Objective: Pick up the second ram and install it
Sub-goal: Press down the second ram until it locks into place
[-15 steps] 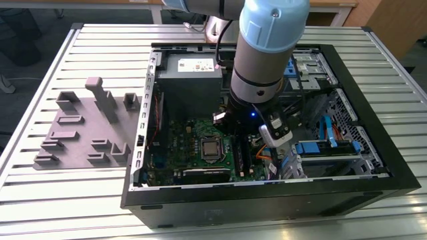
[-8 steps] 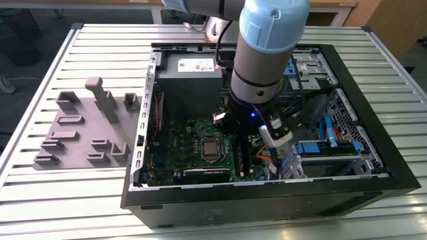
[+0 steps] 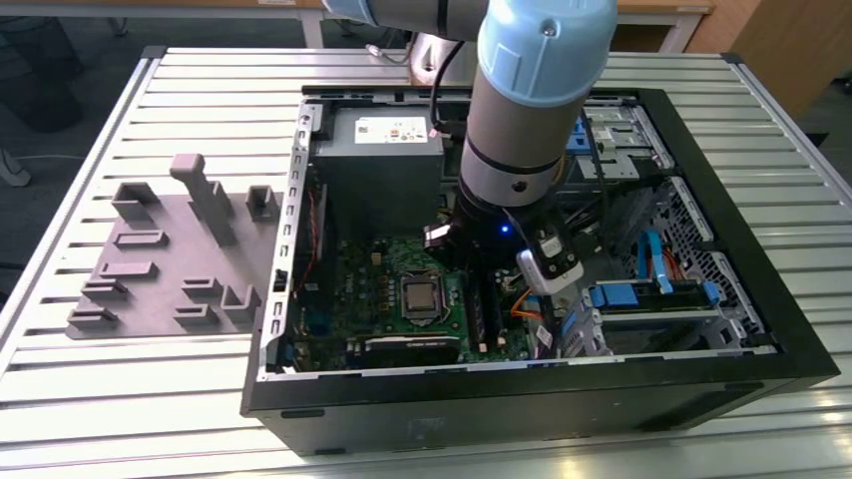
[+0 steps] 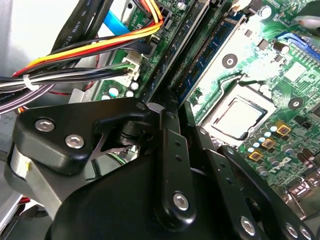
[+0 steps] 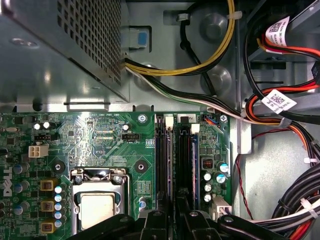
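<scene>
My claw sits low over the motherboard's RAM slots, just right of the CPU socket; it is slightly open.

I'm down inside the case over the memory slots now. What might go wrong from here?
1. The hand hangs right over the narrow, side-by-side memory slots; a slight offset or tilt might press on the wrong slot or jam.
2. The cable bundle lies close beside the slots and might snag the hand.
3. The processor socket sits next to the slots, so a sideways slip might strike it.
</scene>
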`<state>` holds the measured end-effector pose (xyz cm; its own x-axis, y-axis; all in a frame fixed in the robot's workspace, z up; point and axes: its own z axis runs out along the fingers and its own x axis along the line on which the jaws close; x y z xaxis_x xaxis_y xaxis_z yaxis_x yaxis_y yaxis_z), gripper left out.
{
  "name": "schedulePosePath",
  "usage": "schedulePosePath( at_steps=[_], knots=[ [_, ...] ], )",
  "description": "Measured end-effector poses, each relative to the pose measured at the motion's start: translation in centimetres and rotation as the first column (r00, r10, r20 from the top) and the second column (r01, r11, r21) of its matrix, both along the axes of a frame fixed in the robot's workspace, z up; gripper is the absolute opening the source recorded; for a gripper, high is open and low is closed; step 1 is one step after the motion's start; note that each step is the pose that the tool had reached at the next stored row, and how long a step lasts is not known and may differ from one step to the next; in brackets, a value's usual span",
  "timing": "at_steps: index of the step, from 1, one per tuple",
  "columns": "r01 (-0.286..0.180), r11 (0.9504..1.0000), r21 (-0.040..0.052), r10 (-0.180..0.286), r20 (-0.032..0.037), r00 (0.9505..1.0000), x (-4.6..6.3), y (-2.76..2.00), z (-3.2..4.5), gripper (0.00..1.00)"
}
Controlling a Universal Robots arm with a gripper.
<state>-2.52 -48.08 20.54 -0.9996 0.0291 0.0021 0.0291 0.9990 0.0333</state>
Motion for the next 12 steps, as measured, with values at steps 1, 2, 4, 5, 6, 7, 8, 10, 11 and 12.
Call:
schedulePosePath(
  at_steps=[1,2,4,5,6,7,8,10,11,12],
  knots=[
    [0.000,1.0000,0.0000,0.000,0.0000,1.0000,0.0,0.00,0.00,0.21],
    [0.000,1.0000,0.0000,0.000,0.0000,1.0000,0.0,0.00,0.01,0.21],
    [0.000,1.0000,0.0001,0.000,0.0000,1.0000,0.0,0.00,0.23,0.21],
    [0.000,1.0000,-0.0001,0.000,0.0000,1.0000,0.0,0.00,0.45,0.21],
    [0.000,1.0000,0.0000,0.000,0.0000,1.0000,0.0,0.00,0.70,0.21],
    [0.000,1.0000,0.0001,0.000,0.0000,1.0000,0.0,0.00,1.01,0.21],
    [0.000,1.0000,0.0000,0.000,0.0000,1.0000,0.0,0.00,1.33,0.21],
    [0.000,1.0000,0.0000,0.000,0.0000,1.0000,0.0,0.00,1.98,0.21],
    [0.000,1.0000,0.0001,0.000,0.0000,1.0000,0.0,0.00,2.27,0.21],
    [0.000,1.0000,-0.0002,0.000,0.0000,1.0000,0.0,0.00,2.55,0.21]
  ],
)
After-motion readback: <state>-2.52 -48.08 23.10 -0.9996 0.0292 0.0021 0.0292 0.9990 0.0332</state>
